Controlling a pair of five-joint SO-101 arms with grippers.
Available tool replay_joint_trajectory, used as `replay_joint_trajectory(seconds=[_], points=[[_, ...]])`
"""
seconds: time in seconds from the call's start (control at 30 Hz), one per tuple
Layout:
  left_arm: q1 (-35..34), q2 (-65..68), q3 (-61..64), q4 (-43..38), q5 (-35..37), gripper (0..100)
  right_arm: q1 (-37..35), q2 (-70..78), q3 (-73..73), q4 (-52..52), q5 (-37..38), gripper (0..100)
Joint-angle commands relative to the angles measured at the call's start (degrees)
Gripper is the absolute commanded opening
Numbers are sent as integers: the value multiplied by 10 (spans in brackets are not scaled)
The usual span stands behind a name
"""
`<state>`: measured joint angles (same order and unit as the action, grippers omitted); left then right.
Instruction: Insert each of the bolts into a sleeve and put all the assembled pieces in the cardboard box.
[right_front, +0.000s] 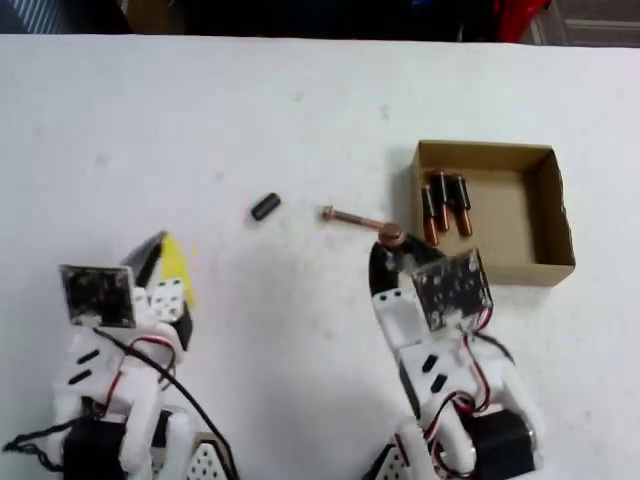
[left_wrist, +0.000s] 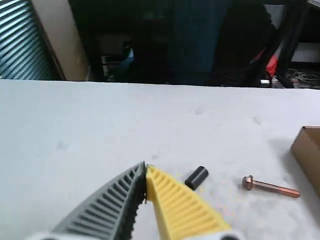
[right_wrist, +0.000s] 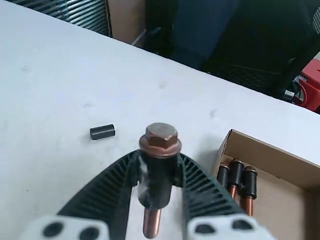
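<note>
Here, a white counter (right_front: 150, 120) carries the work, with two arms at its near edge. At far left, the left end effector (left_wrist: 145, 172) sits low over the counter. Its grey and yellow fingers (left_wrist: 175, 205) are pressed together on nothing, apparently waiting.

Toward the middle, a short black sleeve (right_front: 264, 207) lies on its side. Near it a copper bolt (right_front: 355, 220) lies flat, head toward the sleeve. The two are apart, so this pair looks left to join.

Right again, the right end effector (right_wrist: 159, 162) is clamped on an assembled piece (right_wrist: 160, 142), with the bolt head up and the sleeve between the fingers. It is probably held upright so it can drop cleanly.

Just beside it at far right sits the open box (right_front: 505, 215). Three finished pieces (right_front: 445, 205) lie side by side in it, against its left wall.
</note>
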<state>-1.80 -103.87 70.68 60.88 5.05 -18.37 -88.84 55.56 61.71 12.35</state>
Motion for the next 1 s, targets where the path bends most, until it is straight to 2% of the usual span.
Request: replay_joint_trajectory(seconds=[0.0,0.17,0.4,0.53,0.7,0.83,0.97], points=[[-44,-6,-31,31,-3,23,34,121,-116,2,12,17],[-51,-6,-7,28,-4,23,98,269,-210,0,18,17],[-50,-6,112,-9,-36,23,175,463,-298,0,18,17],[-49,-6,155,-4,-35,23,214,582,-336,-48,18,17],[-49,-6,205,-4,-35,23,244,727,-405,-80,22,17],[-48,-6,236,-4,-37,23,262,843,-486,-78,71,17],[-48,-6,256,-4,-39,23,287,953,-576,-77,73,17]])
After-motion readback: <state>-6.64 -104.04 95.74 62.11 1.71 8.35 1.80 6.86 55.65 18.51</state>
